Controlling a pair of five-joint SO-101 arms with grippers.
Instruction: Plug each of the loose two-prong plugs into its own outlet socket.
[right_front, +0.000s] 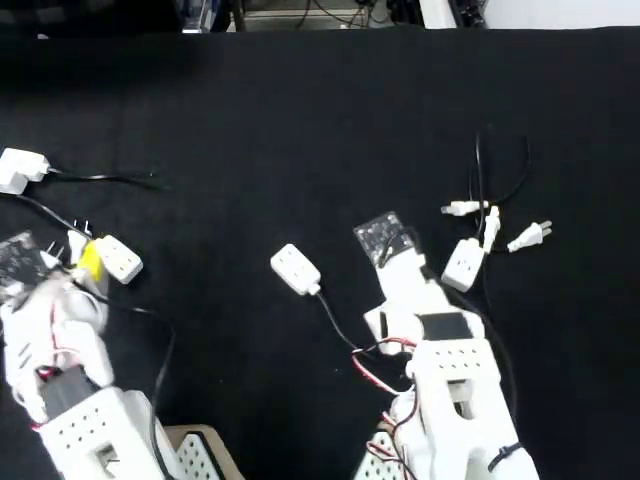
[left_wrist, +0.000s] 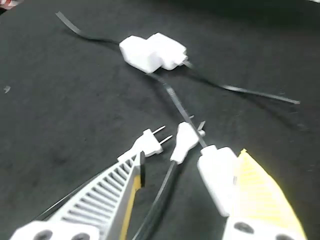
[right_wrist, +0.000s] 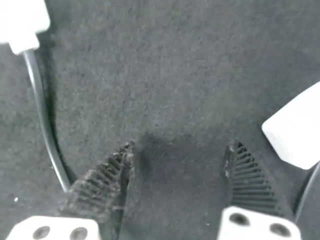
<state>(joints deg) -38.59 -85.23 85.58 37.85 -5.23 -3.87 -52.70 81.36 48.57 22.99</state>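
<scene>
My left gripper (left_wrist: 190, 160) is open low over the black cloth at the table's left (right_front: 85, 250). Between its fingers lie a black cord and two loose two-prong plugs, one (left_wrist: 150, 142) near the white ribbed finger, the other (left_wrist: 184, 141) beside it. A white outlet socket (left_wrist: 217, 175) rests against the yellow finger (left_wrist: 255, 185); from above the socket (right_front: 118, 258) lies just right of the gripper. My right gripper (right_wrist: 180, 150) is open over bare cloth (right_front: 385, 235), between a middle socket (right_front: 295, 268) and a right socket (right_front: 463, 263). Loose plugs (right_front: 530, 237) (right_front: 465, 208) lie beyond the right socket.
A plug joined to a socket (left_wrist: 152, 51) lies at the far left (right_front: 20, 168) with its cord trailing right. Black cords (right_front: 335, 320) loop around the right plugs (right_front: 500, 170) and from the middle socket toward the right arm. A pegboard corner (right_front: 200, 450) sits at the front edge.
</scene>
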